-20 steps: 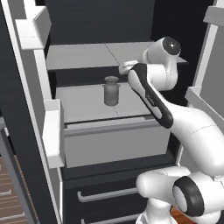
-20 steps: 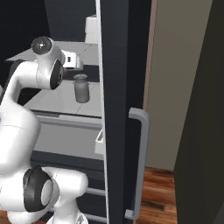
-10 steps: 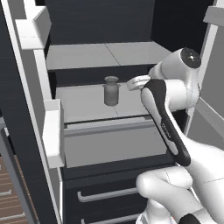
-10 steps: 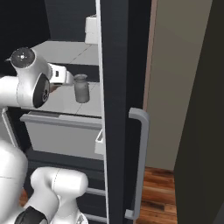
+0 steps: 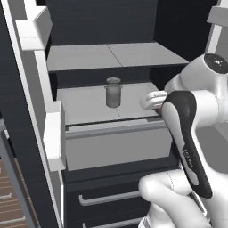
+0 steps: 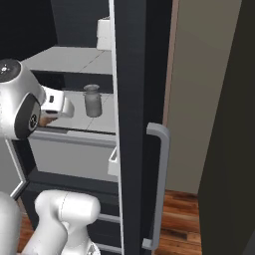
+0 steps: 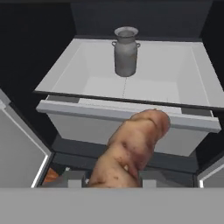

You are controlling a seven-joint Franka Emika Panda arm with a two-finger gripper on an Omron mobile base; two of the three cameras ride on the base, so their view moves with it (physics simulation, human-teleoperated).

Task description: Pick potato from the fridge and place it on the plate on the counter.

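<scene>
The tool [image 7: 111, 181] is clenched on the potato [image 7: 131, 148], which rises brown and lumpy from between the two grey finger tips in the hand view and stands lifted in front of the grey drawer's [image 7: 127, 116] front edge. In the right base view the white hand sits at the left, level with the lower shelf, with a sliver of brown just showing beneath it. In the left base view the hand is at the right end of that shelf, largely hidden behind the arm's dark forearm.

Beyond the potato, a grey jar [image 5: 113, 92] stands upright towards the back of the lower shelf, well apart from the tool. A second light grey shelf [image 5: 111, 55] lies above it inside the fridge [image 5: 111, 26]. White door bins [image 5: 53, 133] line the open door on the left. The other door carries a grey vertical handle [image 6: 158, 184].
</scene>
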